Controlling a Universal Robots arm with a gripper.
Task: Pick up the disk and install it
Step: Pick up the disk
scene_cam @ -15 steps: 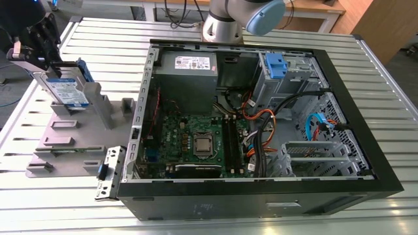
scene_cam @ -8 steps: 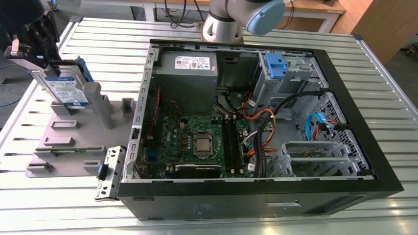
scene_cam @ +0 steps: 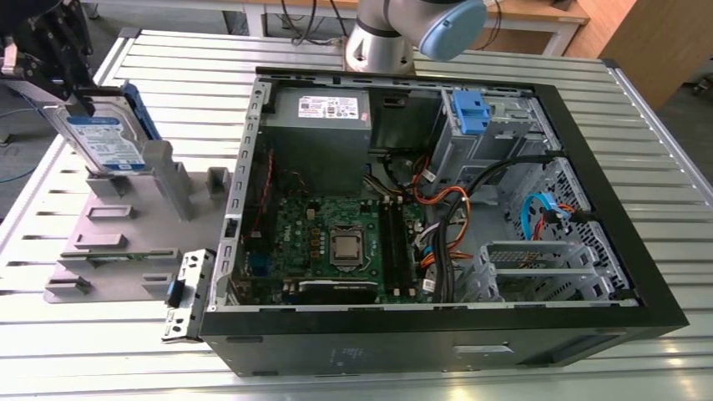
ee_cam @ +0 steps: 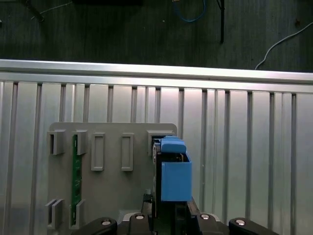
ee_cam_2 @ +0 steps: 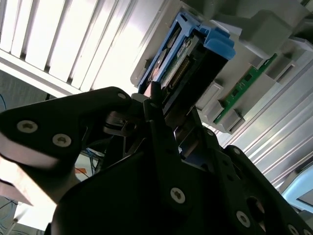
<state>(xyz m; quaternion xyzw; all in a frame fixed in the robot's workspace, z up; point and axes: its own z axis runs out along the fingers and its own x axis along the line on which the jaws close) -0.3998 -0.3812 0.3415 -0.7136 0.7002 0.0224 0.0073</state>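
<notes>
The disk (scene_cam: 106, 138) is a silver drive with a white-and-blue label in a blue frame. It stands on edge, slightly tilted, at the back of the grey holder plate (scene_cam: 112, 242) on the exterior view's left. My black gripper (scene_cam: 73, 102) comes down on its upper end and is shut on it. In the second wrist view the fingers (ee_cam_2: 152, 105) sit against the sides of the disk (ee_cam_2: 190, 54). In the first wrist view the disk's blue end (ee_cam: 175, 176) rises between the gripper's (ee_cam: 168, 218) two fingers. The disk's lower edge sits at the holder's slot; I cannot tell whether it is lifted clear.
An open computer case (scene_cam: 624, 251) lies on the slatted metal table, to the exterior view's right of the plate. Inside are a grey power supply (scene_cam: 321, 113), a motherboard (scene_cam: 334, 242), cables and a drive cage with a blue bracket (scene_cam: 472, 113). A green circuit strip (ee_cam: 75, 176) stands in the plate.
</notes>
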